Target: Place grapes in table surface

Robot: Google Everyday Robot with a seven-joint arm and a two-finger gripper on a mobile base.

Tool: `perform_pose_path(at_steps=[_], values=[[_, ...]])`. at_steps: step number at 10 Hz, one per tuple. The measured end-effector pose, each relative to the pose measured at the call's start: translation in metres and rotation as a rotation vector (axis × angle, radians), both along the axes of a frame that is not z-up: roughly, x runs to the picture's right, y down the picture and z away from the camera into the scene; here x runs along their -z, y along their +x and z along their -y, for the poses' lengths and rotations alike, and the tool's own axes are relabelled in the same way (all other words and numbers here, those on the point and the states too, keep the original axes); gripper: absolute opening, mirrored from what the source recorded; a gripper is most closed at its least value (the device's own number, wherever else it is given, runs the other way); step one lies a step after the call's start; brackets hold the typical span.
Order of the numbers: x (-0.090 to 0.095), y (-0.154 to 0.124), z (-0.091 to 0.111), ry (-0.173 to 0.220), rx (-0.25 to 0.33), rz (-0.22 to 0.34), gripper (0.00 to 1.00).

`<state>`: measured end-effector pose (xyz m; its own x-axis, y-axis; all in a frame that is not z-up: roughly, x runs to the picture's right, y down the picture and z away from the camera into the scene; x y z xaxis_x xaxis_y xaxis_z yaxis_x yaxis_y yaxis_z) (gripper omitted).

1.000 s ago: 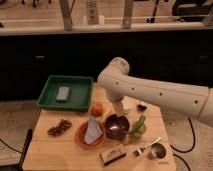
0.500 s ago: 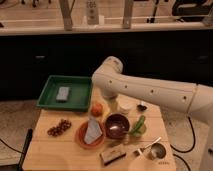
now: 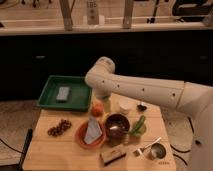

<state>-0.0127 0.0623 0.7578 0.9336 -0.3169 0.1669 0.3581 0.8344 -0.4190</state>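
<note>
The dark reddish-purple grape bunch [image 3: 59,127] lies on the light wooden plank surface [image 3: 55,152]. The claw [image 3: 103,99] hangs beside the round orange fruit [image 3: 97,108], and I cannot tell its grip. It would best move left, without brushing the fruit.

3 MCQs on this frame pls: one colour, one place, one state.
1. The tray is: A green, B red, C white.
2. The grapes lie: A in the tray, B on the table surface left of the orange plate, C on that plate.
3. The gripper is: A clamped on the grapes, B apart from them, high by the orange fruit, C inside the tray.

Answers:
1 A: the tray's floor and walls are green.
2 B: the bunch rests on bare planks, clear of both the plate and the tray.
3 B: the arm's end hangs high over the back of the table, well away from the grapes.
</note>
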Motion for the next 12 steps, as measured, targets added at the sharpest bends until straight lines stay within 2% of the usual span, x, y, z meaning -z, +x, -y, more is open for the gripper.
perform_pose_path(at_steps=[4, 6, 8, 10, 12], values=[[-0.006, -0.033, -0.004, 0.008, 0.001, 0.051, 0.8], [-0.007, -0.039, -0.006, 0.012, 0.006, 0.067, 0.8], [-0.007, -0.05, -0.007, 0.013, 0.021, 0.092, 0.8], [-0.008, -0.072, -0.01, 0.013, 0.046, 0.123, 0.8], [-0.009, -0.078, -0.014, 0.008, 0.059, 0.143, 0.8]])
